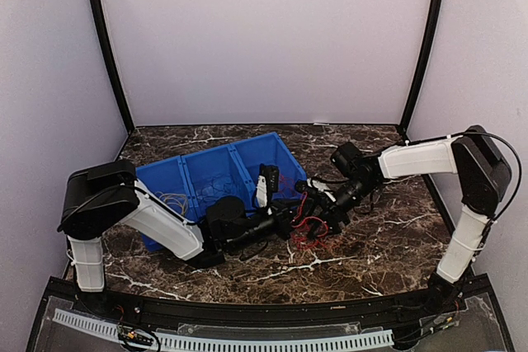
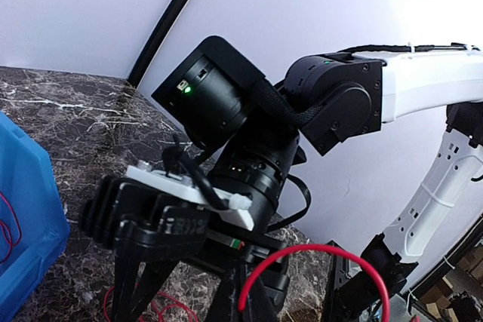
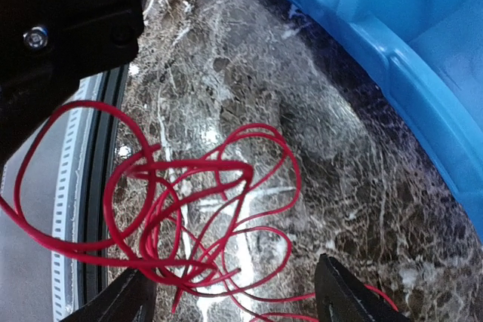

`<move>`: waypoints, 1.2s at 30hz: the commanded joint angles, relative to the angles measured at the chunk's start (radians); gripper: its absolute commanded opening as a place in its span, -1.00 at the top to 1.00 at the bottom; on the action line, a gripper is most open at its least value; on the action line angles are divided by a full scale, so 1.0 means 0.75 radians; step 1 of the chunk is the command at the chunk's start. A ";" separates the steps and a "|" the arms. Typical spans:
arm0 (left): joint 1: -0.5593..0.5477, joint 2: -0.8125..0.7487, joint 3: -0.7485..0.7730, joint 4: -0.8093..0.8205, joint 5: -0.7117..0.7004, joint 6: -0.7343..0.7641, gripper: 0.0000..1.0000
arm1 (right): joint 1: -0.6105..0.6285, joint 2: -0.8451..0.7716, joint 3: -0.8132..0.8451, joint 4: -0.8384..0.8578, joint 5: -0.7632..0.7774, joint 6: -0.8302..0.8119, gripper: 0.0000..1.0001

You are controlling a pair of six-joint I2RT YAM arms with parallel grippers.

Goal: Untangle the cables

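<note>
A tangled bunch of red cable (image 1: pixel 309 235) lies on the dark marble table in front of the blue bin. In the right wrist view the red cable (image 3: pixel 196 209) loops between my right gripper's (image 3: pixel 234 295) wide-open fingers. My left gripper (image 1: pixel 290 218) meets the right gripper (image 1: pixel 320 218) over the bunch. In the left wrist view a thick red loop (image 2: pixel 317 250) rises from my shut left gripper (image 2: pixel 253 303). A yellow-tan cable (image 1: pixel 172 201) sits in the bin's left compartment, and a faint blue cable (image 1: pixel 216 183) in the middle one.
The blue three-compartment bin (image 1: pixel 272 150) stands at the back left of the table; its wall shows in the right wrist view (image 3: pixel 423 58) and the left wrist view (image 2: pixel 30 216). The right arm's wrist (image 2: pixel 226 111) fills the left wrist view. The table's front rail (image 1: pixel 247 312) is close.
</note>
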 commanded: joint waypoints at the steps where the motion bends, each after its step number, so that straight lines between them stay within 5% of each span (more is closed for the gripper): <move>1: -0.008 -0.090 -0.021 0.073 -0.014 -0.020 1.00 | 0.016 0.053 0.042 0.025 -0.201 0.036 -0.41; 3: -0.008 -0.092 -0.023 0.076 -0.013 -0.022 1.00 | 0.017 0.060 0.039 0.054 -0.228 0.072 -0.20; 8: -0.008 -0.102 -0.028 0.084 -0.005 -0.015 1.00 | 0.018 0.102 0.050 0.082 -0.169 0.133 0.77; 11: -0.008 -0.152 -0.038 0.071 0.009 0.006 1.00 | 0.016 0.099 0.027 0.089 -0.119 0.147 0.95; 16: -0.008 -0.516 -0.018 -0.262 0.061 0.252 1.00 | 0.015 0.113 -0.010 0.071 -0.046 0.160 0.97; 25: -0.008 -1.170 0.205 -1.035 -0.186 0.682 1.00 | -0.012 0.241 0.032 0.011 0.035 0.159 0.96; 29: -0.008 -1.284 0.279 -1.173 -0.269 0.733 1.00 | -0.033 0.219 0.015 0.031 0.125 0.196 0.98; 36: -0.008 -1.351 0.394 -1.283 -0.319 0.823 1.00 | -0.106 0.245 -0.005 -0.056 0.199 0.177 0.56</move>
